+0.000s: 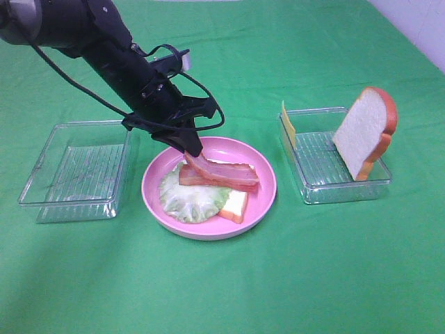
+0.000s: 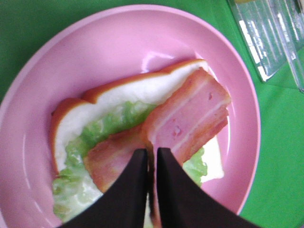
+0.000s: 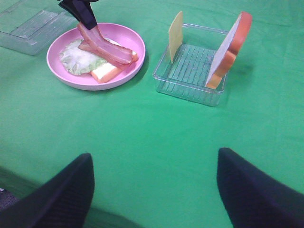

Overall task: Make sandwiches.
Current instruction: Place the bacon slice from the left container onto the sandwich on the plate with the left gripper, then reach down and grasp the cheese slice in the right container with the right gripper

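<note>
On the pink plate lies a bread slice with a pale green lettuce leaf and a bacon strip on it. My left gripper is shut on the near end of a second bacon strip, held just above the first; the wrist view shows the fingers pinching the bacon over the lettuce and bread. The other bread slice and a yellow cheese slice stand in the right tray. My right gripper is open over bare cloth.
A clear tray stands left of the plate, with nothing in it. The green cloth covers the whole table. The right tray sits right of the plate in the right wrist view.
</note>
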`<state>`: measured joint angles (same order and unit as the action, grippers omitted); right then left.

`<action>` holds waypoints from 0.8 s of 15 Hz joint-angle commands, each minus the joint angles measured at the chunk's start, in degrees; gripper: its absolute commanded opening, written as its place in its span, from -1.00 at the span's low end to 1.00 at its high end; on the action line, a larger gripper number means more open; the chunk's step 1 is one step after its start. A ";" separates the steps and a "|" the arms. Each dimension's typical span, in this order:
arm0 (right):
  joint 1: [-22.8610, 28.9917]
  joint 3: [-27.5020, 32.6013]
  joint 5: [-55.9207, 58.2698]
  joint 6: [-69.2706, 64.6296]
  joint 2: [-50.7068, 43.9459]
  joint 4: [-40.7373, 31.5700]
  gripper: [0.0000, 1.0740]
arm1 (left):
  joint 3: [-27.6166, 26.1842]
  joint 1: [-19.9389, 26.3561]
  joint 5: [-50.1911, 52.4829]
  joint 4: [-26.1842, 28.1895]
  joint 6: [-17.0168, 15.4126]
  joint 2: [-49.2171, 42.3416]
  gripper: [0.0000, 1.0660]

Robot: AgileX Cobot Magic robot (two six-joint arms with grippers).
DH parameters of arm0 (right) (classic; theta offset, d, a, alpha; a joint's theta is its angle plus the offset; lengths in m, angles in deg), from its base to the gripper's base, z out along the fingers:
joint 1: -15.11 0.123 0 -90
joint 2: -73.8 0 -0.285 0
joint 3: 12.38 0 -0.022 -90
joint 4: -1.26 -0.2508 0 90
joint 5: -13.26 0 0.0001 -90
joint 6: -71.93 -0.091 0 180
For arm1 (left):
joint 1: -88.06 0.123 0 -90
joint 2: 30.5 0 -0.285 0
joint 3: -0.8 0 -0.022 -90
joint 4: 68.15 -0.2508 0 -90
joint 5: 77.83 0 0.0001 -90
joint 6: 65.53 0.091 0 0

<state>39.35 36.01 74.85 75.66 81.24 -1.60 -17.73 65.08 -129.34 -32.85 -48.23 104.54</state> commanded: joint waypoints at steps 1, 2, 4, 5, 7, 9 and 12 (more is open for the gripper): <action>-0.06 -0.06 -0.80 0.34 -0.40 0.00 0.30 | -0.17 -0.17 0.46 -1.09 -1.20 -0.17 -0.28; -0.06 -0.06 -0.80 0.34 -0.40 0.00 0.30 | -0.17 -0.17 -0.11 -1.09 -1.26 -0.74 0.09; -0.06 -0.06 -0.80 0.34 -0.40 0.00 0.30 | -0.17 0.29 -0.92 -1.38 -1.32 -2.46 0.41; -0.06 -0.06 -0.80 0.34 -0.40 0.00 0.30 | -0.23 1.32 -1.43 -4.30 -1.32 -6.25 0.41; -0.06 -0.06 -0.80 0.34 -0.40 0.00 0.30 | -0.23 3.09 -3.44 -8.25 -1.32 -10.71 0.41; -0.06 -0.06 -0.80 0.34 -0.40 0.00 0.30 | -0.23 4.24 -6.07 -11.75 -2.69 -14.67 0.41; -0.06 -0.06 -0.80 0.34 -0.40 0.00 0.30 | -0.23 4.93 -13.75 -20.74 -9.22 -23.03 0.41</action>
<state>39.35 36.01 74.85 75.66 81.24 -1.60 -17.73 69.89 -141.66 -52.62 -56.25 82.48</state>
